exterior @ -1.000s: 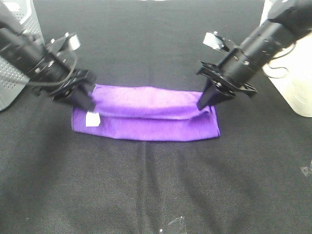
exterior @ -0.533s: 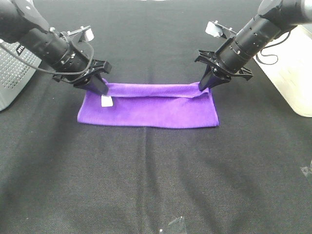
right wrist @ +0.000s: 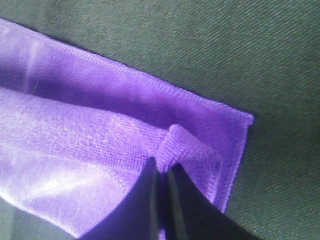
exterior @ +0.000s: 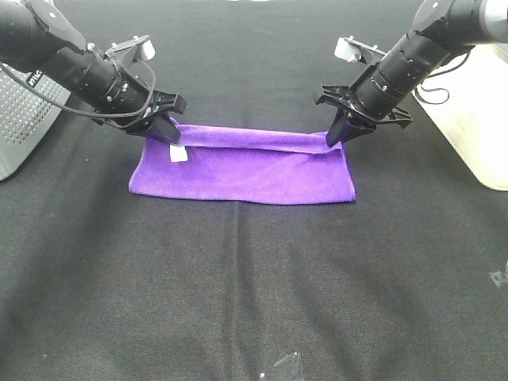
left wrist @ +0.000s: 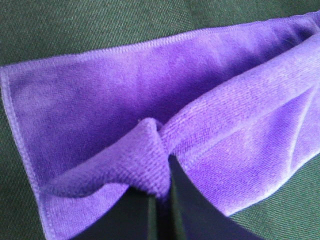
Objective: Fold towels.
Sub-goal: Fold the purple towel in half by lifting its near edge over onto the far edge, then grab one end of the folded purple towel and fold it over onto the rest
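The purple towel (exterior: 246,171) lies as a long folded strip on the black table, its white tag (exterior: 179,154) near its left end. My left gripper (exterior: 168,136) is shut on the towel's upper layer at the far left corner; the left wrist view shows the pinched fold (left wrist: 150,165) between the fingers. My right gripper (exterior: 335,140) is shut on the upper layer at the far right corner, with the pinched hem (right wrist: 175,147) in the right wrist view. Both hold that edge slightly above the lower layer.
A grey perforated box (exterior: 24,119) stands at the left edge. A cream-white box (exterior: 476,111) stands at the right edge with cables by it. A bit of clear tape (exterior: 282,367) lies near the table's front.
Both grippers have carried the towel's upper edge away from the front toward the far side, so the top layer now covers the strip. The tag moved with it.
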Robot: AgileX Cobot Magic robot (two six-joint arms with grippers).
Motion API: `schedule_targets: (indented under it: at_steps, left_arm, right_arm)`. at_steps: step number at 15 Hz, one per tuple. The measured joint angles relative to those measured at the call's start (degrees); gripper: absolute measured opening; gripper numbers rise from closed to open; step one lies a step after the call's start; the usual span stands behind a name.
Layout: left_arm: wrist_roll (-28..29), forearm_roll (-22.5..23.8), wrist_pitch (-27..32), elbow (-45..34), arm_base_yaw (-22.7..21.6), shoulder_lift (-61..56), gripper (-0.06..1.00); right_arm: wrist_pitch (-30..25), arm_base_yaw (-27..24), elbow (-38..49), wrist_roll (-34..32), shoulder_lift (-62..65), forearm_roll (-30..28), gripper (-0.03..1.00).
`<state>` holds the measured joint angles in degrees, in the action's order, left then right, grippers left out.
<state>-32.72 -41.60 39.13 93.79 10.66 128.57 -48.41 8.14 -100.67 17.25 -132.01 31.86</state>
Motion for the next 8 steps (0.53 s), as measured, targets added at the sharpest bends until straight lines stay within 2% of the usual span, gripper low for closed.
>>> schedule_targets:
  at_steps: [4, 8]
  left_arm:
    - [0.0, -0.57, -0.97, 0.0, 0.0, 0.0, 0.0]
    - [0.0, -0.69, -1.89, 0.0, 0.0, 0.11, 0.03]
  right_arm:
    - [0.57, 0.0, -0.06, -0.46, 0.0, -0.23, 0.04]
    - [0.63, 0.0, -0.06, -0.74, 0.0, -0.46, 0.18]
